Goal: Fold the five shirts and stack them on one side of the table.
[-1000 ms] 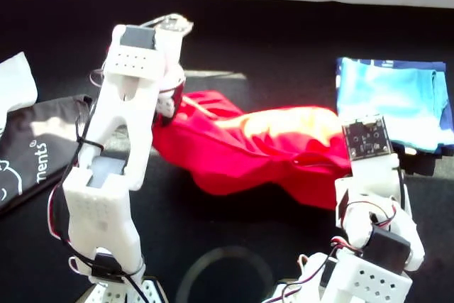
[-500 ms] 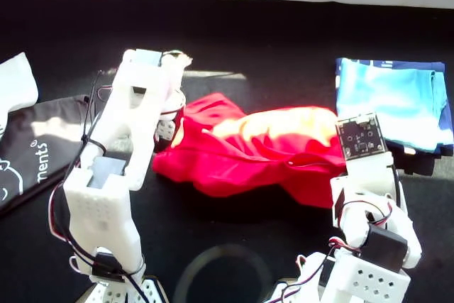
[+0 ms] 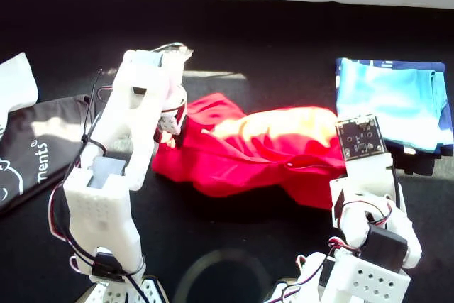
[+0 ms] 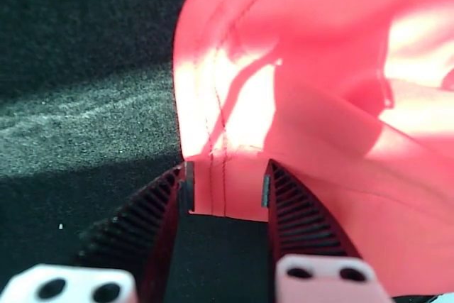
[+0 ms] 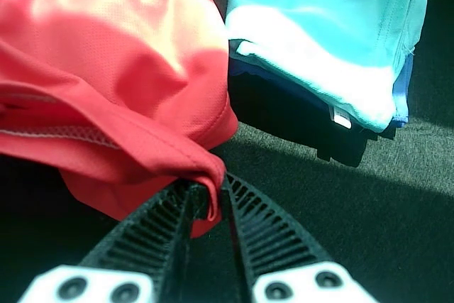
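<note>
A crumpled red shirt (image 3: 248, 154) lies across the middle of the black table (image 3: 284, 40). My left gripper (image 4: 227, 189) sits at the shirt's left end (image 3: 170, 127). Its fingers stand apart, with the red shirt's (image 4: 319, 69) stitched hem lying between them. My right gripper (image 5: 209, 196) is shut on a fold at the right edge of the red shirt (image 5: 106, 69). In the high view that gripper is under the right arm's wrist (image 3: 363, 143). A folded light blue shirt (image 3: 394, 104) lies on darker folded ones at the far right (image 5: 326, 40).
A black shirt with white print (image 3: 35, 147) lies at the left edge, beside a white one (image 3: 14, 83). Both arm bases stand at the near edge. A sunlit strip (image 3: 213, 74) crosses the table behind the left arm.
The left arm swung a little right and lowered. The shirt's left end came down and spread toward the near side, and the fingers now stand apart around the hem. The right arm shifted slightly.
</note>
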You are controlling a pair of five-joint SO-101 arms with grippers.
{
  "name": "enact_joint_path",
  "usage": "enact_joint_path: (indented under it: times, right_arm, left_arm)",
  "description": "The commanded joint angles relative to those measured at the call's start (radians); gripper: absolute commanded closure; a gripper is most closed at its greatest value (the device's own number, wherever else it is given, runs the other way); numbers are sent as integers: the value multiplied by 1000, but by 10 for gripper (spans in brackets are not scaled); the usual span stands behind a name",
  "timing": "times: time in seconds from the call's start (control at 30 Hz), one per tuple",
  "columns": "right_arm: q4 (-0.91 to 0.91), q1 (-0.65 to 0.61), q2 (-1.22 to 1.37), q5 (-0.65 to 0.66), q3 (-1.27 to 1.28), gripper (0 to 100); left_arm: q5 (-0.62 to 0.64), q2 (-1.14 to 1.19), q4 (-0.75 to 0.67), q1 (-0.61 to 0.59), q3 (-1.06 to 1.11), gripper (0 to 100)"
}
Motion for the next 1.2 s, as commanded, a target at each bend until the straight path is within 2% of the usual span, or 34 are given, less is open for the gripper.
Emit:
enact_joint_path:
  times: [0.0,0.33,0.57,0.67,0.83,1.07,1.17]
  right_arm:
    - [4,-10,2,-6,-4,991]
    - [4,-10,2,-6,-5,991]
    - [1,-10,2,-6,-4,991]
    - [1,-10,2,-6,-2,991]
    - [2,-10,2,-6,-2,991]
    - [-5,-10,2,-11,-2,991]
    - [-74,-10,8,-12,-2,991]
  left_arm:
    - [2,25,-28,-25,-10,829]
    - [-3,165,-63,-87,-105,829]
    - [2,183,-40,-45,-110,829]
    - [2,165,14,-5,-127,858]
    - [2,125,124,27,-206,995]
    - [2,114,222,21,-248,991]
    - [2,102,253,19,-263,991]
